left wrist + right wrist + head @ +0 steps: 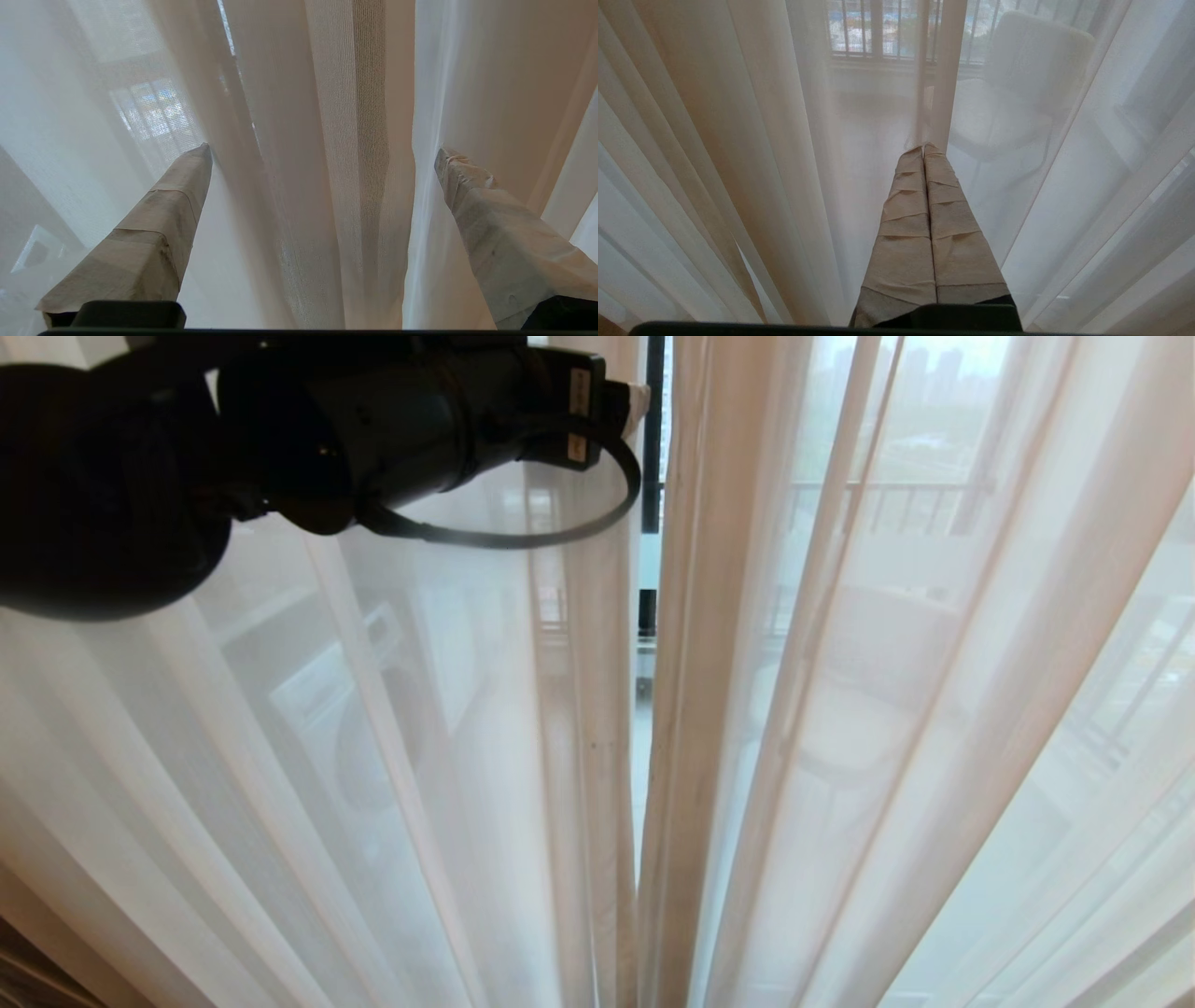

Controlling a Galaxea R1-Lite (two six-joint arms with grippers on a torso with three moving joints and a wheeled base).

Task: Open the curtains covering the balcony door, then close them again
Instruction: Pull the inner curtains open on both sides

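Observation:
The curtains in view are thin cream sheers, a left panel (373, 756) and a right panel (840, 709), hanging closed with a narrow slit between them. The black frame of the balcony door (653, 429) shows through that slit. My left arm (373, 420) reaches from the upper left to the left panel's inner edge. My left gripper (322, 149) is open, its taped fingers (177, 200) set wide on either side of a folded hem of sheer (355, 140). My right gripper (923, 147) is shut on nothing, pointing at the sheer (738, 140).
Through the fabric I make out a pale chair (1031, 70) and a balcony railing (887, 504) on the right. A white appliance with a round front (355, 728) stands behind the left panel.

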